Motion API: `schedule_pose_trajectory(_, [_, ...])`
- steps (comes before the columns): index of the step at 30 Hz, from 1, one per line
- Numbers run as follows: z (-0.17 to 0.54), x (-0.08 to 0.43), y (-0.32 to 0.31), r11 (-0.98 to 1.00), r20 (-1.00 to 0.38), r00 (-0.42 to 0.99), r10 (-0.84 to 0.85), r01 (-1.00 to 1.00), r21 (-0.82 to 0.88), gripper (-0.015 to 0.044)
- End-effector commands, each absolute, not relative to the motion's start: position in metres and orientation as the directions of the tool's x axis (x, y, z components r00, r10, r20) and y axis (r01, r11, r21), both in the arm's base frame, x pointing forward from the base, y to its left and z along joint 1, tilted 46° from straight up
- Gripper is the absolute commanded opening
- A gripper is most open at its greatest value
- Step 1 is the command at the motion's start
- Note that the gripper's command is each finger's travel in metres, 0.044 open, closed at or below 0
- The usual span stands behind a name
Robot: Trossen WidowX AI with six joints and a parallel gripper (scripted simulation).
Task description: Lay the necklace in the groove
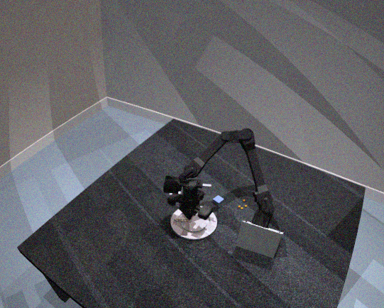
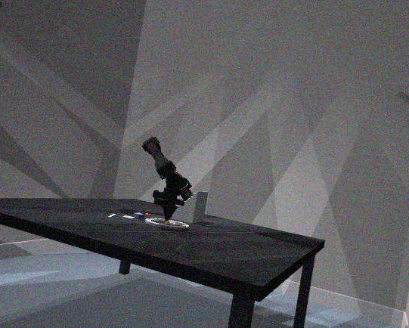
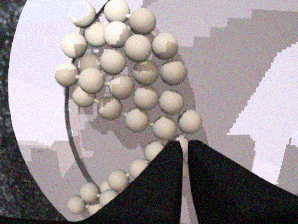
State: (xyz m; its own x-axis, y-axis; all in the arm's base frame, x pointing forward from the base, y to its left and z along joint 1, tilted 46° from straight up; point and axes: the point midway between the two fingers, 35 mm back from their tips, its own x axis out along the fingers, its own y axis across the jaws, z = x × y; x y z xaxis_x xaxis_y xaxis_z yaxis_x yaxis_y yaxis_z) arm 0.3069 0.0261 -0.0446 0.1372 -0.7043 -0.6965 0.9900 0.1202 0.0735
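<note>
The round white bead board (image 1: 212, 224) (image 2: 181, 227) (image 3: 30, 90) lies flat on the dark table. Its groove (image 3: 68, 130) shows as a thin dark curve in the wrist view. The pearl bead necklace (image 3: 137, 47) lies bunched in several close rows, mostly inside the groove's curve. A few beads lie over the line at the left, and a row runs down to the lower left. My gripper (image 1: 189, 217) (image 2: 167, 221) (image 3: 183, 151) points down at the board, fingers slightly parted. A pale link shows at the tips, just below the bunch; no bead is between them. The fingers hide part of the lower row.
A blue block (image 1: 218, 199) (image 2: 138, 215) and several small orange balls (image 1: 242, 206) (image 2: 147, 214) lie near the board. A grey upright panel (image 1: 258, 239) (image 2: 199, 208) stands beside it. A white strip (image 1: 206, 184) (image 2: 128, 217) lies behind the board.
</note>
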Motion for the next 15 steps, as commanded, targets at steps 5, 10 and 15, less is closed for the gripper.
schedule_pose_trajectory(5, [-0.0446, 0.3069, 0.0257, 0.119, -0.697, 0.136, -0.705, 0.990, 0.073, 0.0184])
schedule_pose_trajectory(10, [-0.0446, 0.3069, 0.0257, 0.119, -0.697, 0.136, -0.705, 0.990, 0.073, 0.0315])
schedule_pose_trajectory(15, [-0.0437, 0.3055, 0.0258, 0.118, -0.695, 0.129, -0.707, 0.991, 0.065, 0.0440])
